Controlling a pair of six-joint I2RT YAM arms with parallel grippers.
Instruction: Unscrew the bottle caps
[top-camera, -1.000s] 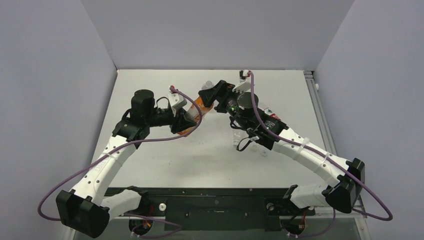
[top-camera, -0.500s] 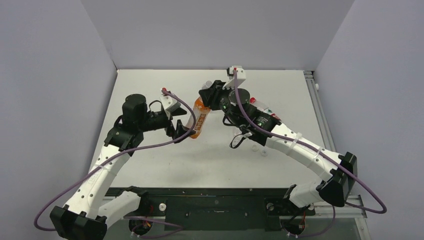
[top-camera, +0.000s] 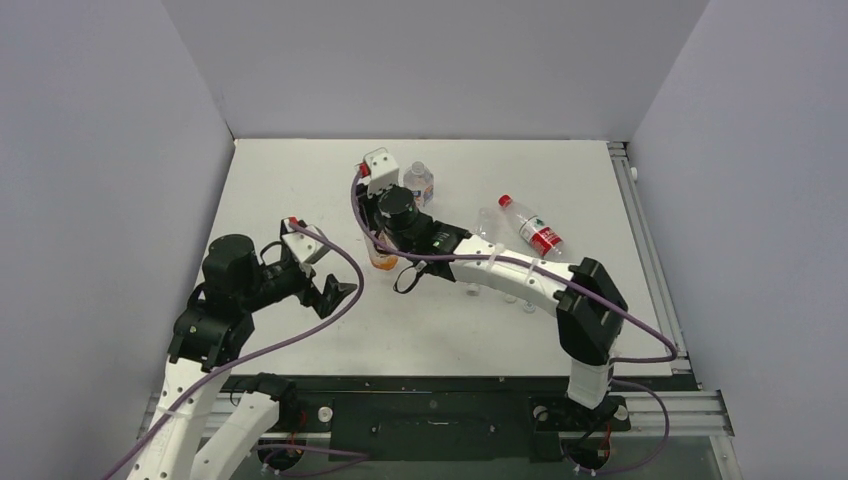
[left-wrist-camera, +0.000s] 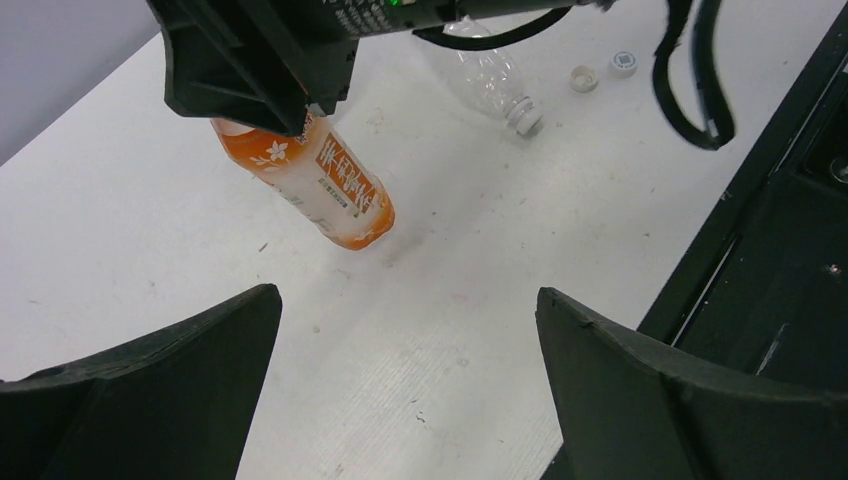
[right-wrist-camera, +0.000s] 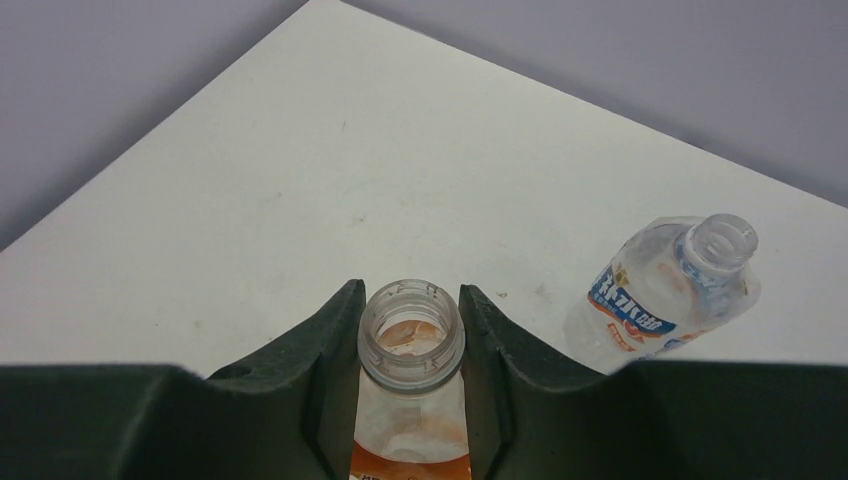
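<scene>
A white table (top-camera: 300, 180) between grey walls carries four plastic bottles. From above, the right arm (top-camera: 520, 272) reaches across the middle and covers most of the orange bottle (top-camera: 383, 259). A blue-labelled bottle (top-camera: 418, 183) sits just behind it. A red-labelled bottle (top-camera: 533, 230) lies well to the right with the bright red cap (top-camera: 505, 201) screwed on. The left gripper (top-camera: 340, 291) hangs at the near left, apart from everything, with its jaws spread wide on nothing. Only its wrist camera shows the orange bottle tilted, base low over the table. That camera also shows a clear bottle (left-wrist-camera: 488, 75) lying beyond, wearing a small whitish cap (left-wrist-camera: 523, 115). Two loose caps (left-wrist-camera: 581, 75), round and whitish, rest side by side just past it. Only the right wrist camera shows the grip. The right gripper (right-wrist-camera: 411, 293) is clamped on the orange bottle's neck, one dark finger on each side, and the threaded mouth is bare and open. The blue-labelled bottle's mouth is open too.
</scene>
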